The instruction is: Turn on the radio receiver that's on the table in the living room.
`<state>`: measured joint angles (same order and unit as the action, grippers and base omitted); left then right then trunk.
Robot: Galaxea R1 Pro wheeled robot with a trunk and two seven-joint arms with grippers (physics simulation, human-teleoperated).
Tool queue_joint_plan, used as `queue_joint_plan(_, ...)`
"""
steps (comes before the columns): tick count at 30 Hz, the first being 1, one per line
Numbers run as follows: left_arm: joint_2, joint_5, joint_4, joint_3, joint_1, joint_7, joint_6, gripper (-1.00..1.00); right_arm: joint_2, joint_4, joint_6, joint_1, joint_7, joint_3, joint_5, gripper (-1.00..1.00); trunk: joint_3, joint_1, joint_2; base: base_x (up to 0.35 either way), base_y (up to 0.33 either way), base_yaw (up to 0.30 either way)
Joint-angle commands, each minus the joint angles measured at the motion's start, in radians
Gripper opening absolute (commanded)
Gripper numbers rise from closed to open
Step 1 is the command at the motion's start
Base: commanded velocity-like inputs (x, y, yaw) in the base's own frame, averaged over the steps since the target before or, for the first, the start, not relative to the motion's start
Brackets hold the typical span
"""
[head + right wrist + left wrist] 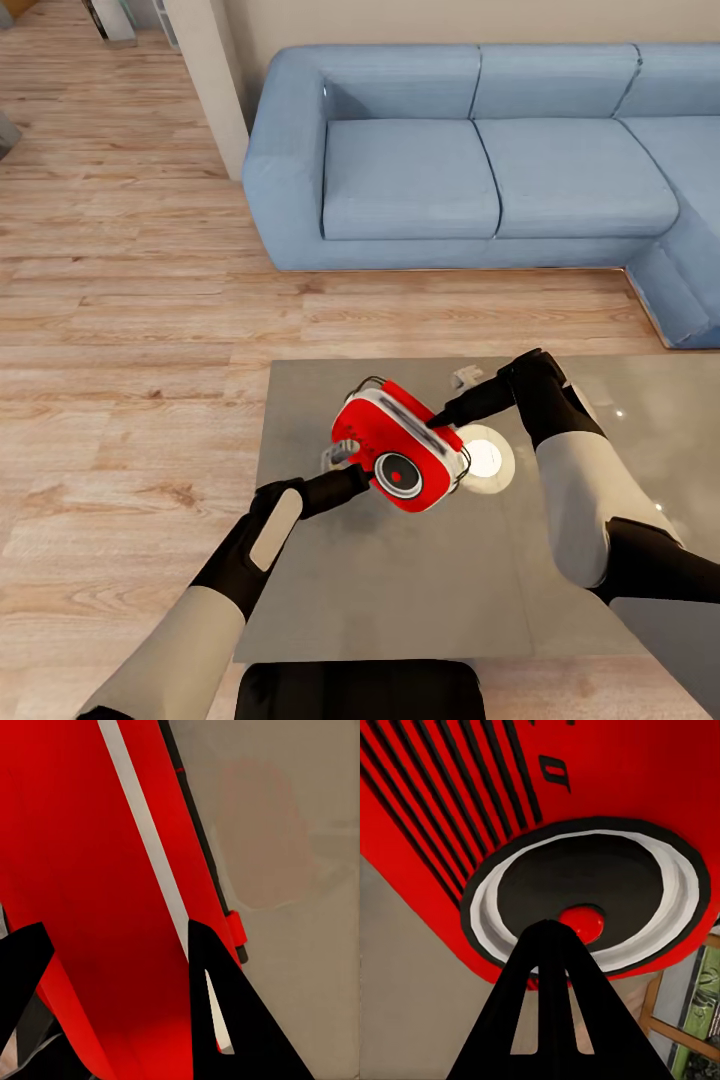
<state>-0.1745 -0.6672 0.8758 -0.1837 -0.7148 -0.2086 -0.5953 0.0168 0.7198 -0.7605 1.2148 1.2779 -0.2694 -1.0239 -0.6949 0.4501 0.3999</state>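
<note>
Radio receiver (403, 444): red, tilted, lifted over the table (400, 580), near a white-glowing disc (490, 458); long axis runs far-left to near-right; right gripper (440, 417) clamps its body from the far right; left gripper (358, 478), fingers together, points at the dial's red centre (582, 924), just short of it, so nearer the switch.

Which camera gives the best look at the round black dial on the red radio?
The left wrist view: the round black dial sits large, white-ringed, with the shut left hand at its red centre. The head view shows it small; the right wrist view shows the radio's red side.
</note>
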Motion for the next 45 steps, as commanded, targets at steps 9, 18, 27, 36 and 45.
queue_joint_plan(9, 0.000, -0.018, -0.036, -0.001, -0.009, 0.000, 0.050, -1.00, 0.000, 0.001, -0.003, 0.000, 0.003, -0.001, 0.004, -1.00, 0.000, 0.000, 0.000, 0.000, 0.000, 0.000)
queue_joint_plan(18, 0.000, -0.078, -0.091, -0.075, -0.044, 0.000, 0.086, -1.00, 0.000, 0.001, -0.003, 0.000, 0.003, 0.001, 0.004, -1.00, 0.000, 0.000, 0.000, 0.000, 0.000, 0.000)
queue_joint_plan(27, 0.000, -0.097, -0.101, -0.123, -0.044, 0.000, 0.096, -1.00, 0.001, 0.000, -0.003, 0.000, 0.003, 0.001, 0.003, -1.00, 0.000, 0.000, 0.000, 0.000, 0.000, 0.000)
queue_joint_plan(36, 0.000, -0.101, -0.114, -0.129, -0.044, 0.000, 0.119, -1.00, 0.002, 0.000, -0.003, 0.000, 0.003, 0.001, 0.001, -1.00, 0.000, 0.000, 0.000, 0.000, 0.000, 0.000)
queue_joint_plan(45, 0.000, -0.101, -0.130, -0.129, -0.044, 0.000, 0.123, -1.00, 0.002, 0.000, -0.003, 0.000, 0.003, 0.002, 0.002, -1.00, 0.000, 0.000, 0.000, 0.000, 0.000, 0.000)
